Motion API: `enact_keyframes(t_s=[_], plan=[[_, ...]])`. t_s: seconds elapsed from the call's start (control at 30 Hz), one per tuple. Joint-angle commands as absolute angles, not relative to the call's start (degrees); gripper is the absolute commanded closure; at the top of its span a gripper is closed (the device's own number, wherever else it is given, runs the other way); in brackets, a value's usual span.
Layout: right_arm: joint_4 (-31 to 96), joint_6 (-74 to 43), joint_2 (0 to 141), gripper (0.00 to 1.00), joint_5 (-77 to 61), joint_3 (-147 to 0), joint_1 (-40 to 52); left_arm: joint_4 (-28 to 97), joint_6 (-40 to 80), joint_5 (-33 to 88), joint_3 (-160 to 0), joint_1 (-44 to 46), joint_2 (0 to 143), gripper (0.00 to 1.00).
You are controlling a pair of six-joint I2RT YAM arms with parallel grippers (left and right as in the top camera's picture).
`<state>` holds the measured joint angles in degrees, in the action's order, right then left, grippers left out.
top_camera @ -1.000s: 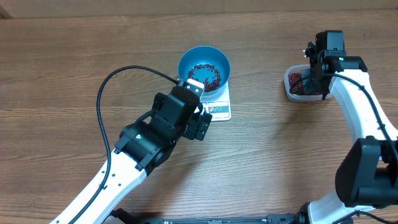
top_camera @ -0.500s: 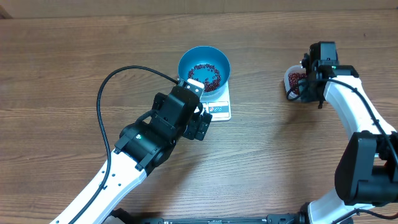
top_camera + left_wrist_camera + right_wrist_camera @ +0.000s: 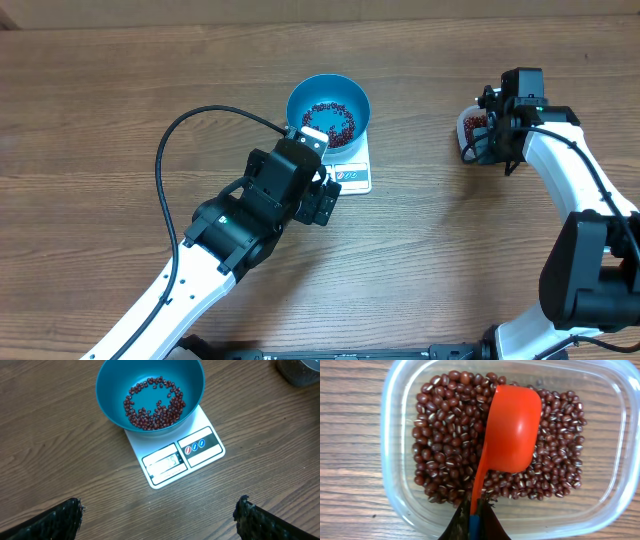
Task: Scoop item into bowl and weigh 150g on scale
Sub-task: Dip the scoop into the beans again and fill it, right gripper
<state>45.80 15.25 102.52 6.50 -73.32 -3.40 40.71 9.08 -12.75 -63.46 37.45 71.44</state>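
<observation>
Overhead, your left gripper [image 3: 325, 203] hangs wide open just short of the scale [image 3: 355, 178]. The bowl [image 3: 329, 95] sits on its far end, holding a thin ring of beans [image 3: 333, 124].

Left wrist: the scale's display end points back at you.

Right wrist: your right gripper [image 3: 474, 527] clamps an orange scoop [image 3: 512, 430], its cup pointing straight ahead over the beans in the tub [image 3: 395, 475].

A clear plastic tub [image 3: 395, 460] stands at the far right of the wooden table [image 3: 100, 100]; an orange scoop [image 3: 512, 430] sits inside it, hollow side down
</observation>
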Motion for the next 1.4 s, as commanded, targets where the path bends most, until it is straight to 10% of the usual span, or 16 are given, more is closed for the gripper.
enact_keyframes(t_s=[0.0, 1.37], plan=[[46.0, 15.4, 102.9, 0.96, -0.1, -72.5, -3.1, 40.5, 9.9, -13.9, -64.0, 37.1, 71.9, 0.0], [47.1, 10.3, 102.9, 0.96, -30.0, -72.5, -19.3, 40.5, 9.9, -13.9, -64.0, 37.1, 71.9, 0.0]])
